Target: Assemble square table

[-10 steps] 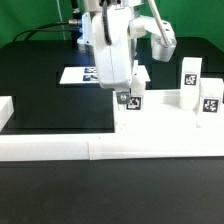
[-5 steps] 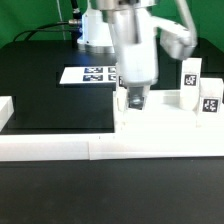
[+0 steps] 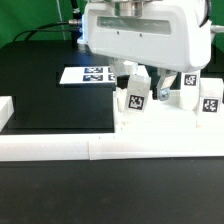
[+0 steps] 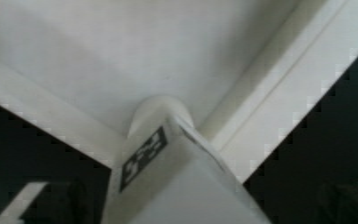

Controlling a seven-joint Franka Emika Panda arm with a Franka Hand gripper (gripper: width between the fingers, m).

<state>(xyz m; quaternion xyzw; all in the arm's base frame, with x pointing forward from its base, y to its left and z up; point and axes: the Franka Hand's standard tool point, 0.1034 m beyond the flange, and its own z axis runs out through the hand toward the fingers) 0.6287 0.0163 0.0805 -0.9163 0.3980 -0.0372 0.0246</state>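
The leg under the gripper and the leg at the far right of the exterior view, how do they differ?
The leg under the gripper leans tilted, while the far right leg stands upright. The first sits between the open fingers of the gripper; the far right leg stands apart, in full view. Both are small white blocks with a black-and-white tag, resting on the square table slab.

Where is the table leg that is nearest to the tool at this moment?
In the exterior view, that table leg stands on the square tabletop, right of centre, just below the open tool. Two more legs stand farther toward the exterior view's right.
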